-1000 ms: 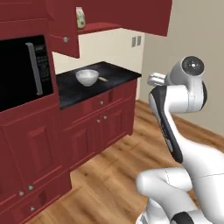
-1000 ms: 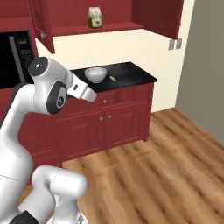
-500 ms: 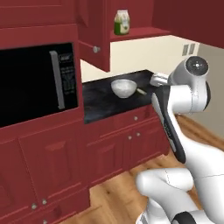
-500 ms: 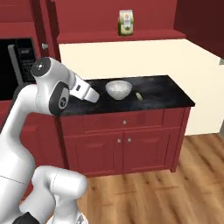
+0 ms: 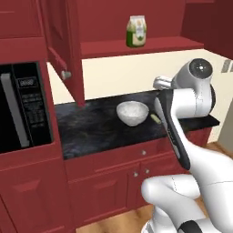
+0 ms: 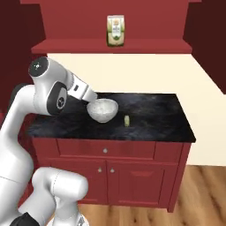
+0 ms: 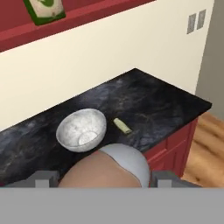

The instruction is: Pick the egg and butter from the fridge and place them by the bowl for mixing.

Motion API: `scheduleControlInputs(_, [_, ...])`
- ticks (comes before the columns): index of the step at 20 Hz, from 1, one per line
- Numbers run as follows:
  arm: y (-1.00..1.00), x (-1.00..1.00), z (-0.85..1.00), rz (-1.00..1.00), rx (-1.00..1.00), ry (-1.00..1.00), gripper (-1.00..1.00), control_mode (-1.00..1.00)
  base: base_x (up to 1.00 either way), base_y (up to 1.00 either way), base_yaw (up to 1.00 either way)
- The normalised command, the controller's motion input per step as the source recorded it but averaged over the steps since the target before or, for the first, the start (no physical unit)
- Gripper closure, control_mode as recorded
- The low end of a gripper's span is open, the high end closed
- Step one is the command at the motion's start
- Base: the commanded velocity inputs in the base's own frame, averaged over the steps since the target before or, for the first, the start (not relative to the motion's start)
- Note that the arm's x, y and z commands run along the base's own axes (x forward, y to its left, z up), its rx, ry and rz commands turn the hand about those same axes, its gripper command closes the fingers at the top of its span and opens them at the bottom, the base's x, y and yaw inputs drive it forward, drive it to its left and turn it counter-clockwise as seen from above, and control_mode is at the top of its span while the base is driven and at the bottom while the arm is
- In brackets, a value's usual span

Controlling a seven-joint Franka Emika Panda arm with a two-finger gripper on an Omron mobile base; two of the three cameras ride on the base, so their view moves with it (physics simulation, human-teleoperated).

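Well, from the left base view, the bowl (image 5: 132,113) sits white and round at mid-frame on the dark counter (image 5: 91,129). A pale yellow stick (image 5: 155,119), which I take for the butter, lies just beside it to the right. The arm (image 5: 175,132) rises in front of that spot and partly covers the stick.

Across in the right base view, the bowl (image 6: 102,110) is left of centre. The stick (image 6: 127,120) is just to its right, apart from it. The arm's wrist reaches in from the left, at the bowl's left rim in the frame.

Down the hand view, the gripper (image 7: 105,177) has its two dark tips standing wide. They flank a brownish-pink rounded thing, the egg (image 7: 98,173), which fills the gap and seems clamped between them. The bowl (image 7: 82,129) lies ahead of the egg, just above it and a little left in the frame. The stick (image 7: 123,126) lies to the bowl's right, its long axis running from upper left to lower right. To my eye the set-down wants bare counter (image 7: 153,105) near the bowl, kept off the stick.
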Motion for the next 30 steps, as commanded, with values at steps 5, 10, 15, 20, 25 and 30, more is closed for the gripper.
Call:
scheduleControlInputs(5, [0.0,0.0,0.0,0.0,0.0,0.0,1.0,1.0,0.8,-0.68,0.25])
scheduleControlInputs(10, [0.0,0.0,0.0,0.0,0.0,0.0,1.0,1.0,0.32,-0.38,0.43])
scheduleControlInputs(15, [0.0,0.0,0.0,0.0,0.0,0.0,1.0,1.0,0.18,-0.01,0.32])
scheduleControlInputs(20, [0.0,0.0,0.0,0.0,0.0,0.0,1.0,1.0,0.64,0.0,-0.07])
scheduleControlInputs(25, [0.0,0.0,0.0,0.0,0.0,0.0,1.0,1.0,0.37,0.14,-0.14])
scheduleControlInputs(30, [-0.23,0.04,-0.4,0.0,0.06,0.15,1.0,-1.0,0.0,0.0,0.0])
